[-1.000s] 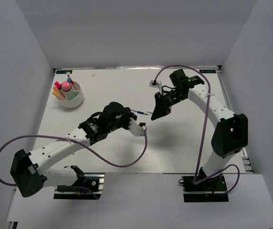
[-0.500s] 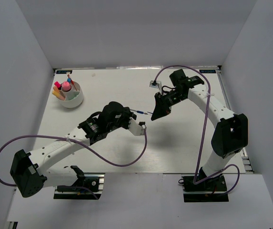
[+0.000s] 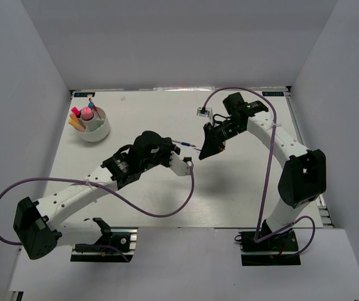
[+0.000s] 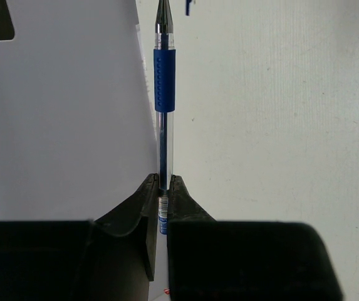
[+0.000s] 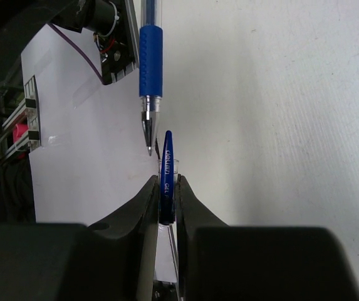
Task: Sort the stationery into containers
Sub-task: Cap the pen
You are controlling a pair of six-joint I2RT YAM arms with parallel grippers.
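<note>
My left gripper is shut on the rear end of a clear pen with a blue grip, seen up close in the left wrist view between the jaws. The pen's bare tip points at my right gripper, which is shut on a blue pen cap, held between its jaws. In the right wrist view the pen tip hangs just left of and above the cap's open end. The white divided bowl stands at the far left and holds a pink round-topped stick, orange markers and thin pens.
Purple cables loop from both arms over the table. White walls close in the table at the back and on both sides. A small wrist camera is mounted at the right gripper.
My left gripper has risen slightly with the pen. The right gripper has barely moved.
</note>
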